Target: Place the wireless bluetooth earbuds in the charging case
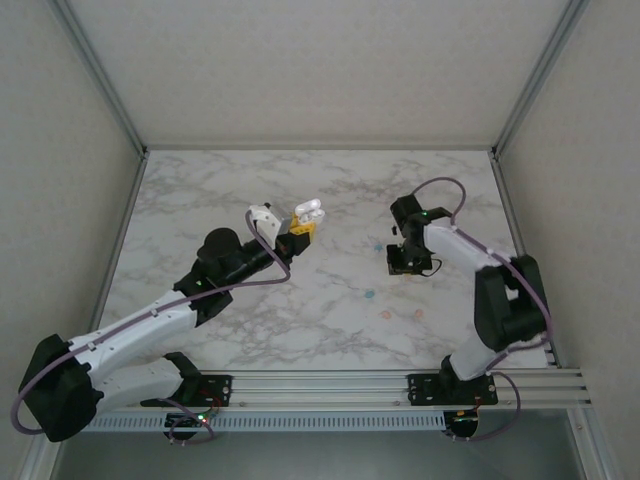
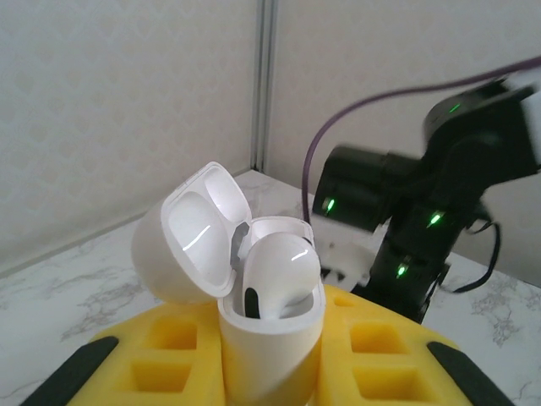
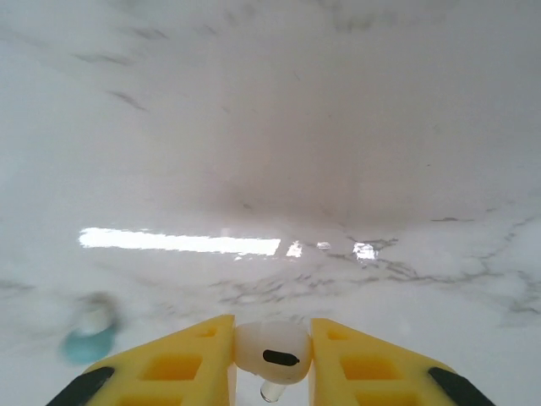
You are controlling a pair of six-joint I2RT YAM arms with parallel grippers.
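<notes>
White earbud (image 3: 272,357): stem toward wrist | right pincer (image 3: 270,331) clamped on it | left pincer (image 2: 270,376) gripping upright open charging case (image 2: 275,338)

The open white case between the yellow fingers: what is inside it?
One glossy white plastic earbud stands in the hinged white plastic charging case. The earbud and the case's front wall hide the rest of the inside.

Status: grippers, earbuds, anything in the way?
Left gripper shut on open white case, one white earbud seated. Right gripper pinching second white earbud at table. Teal spot on table nearby, not blocking.
</notes>
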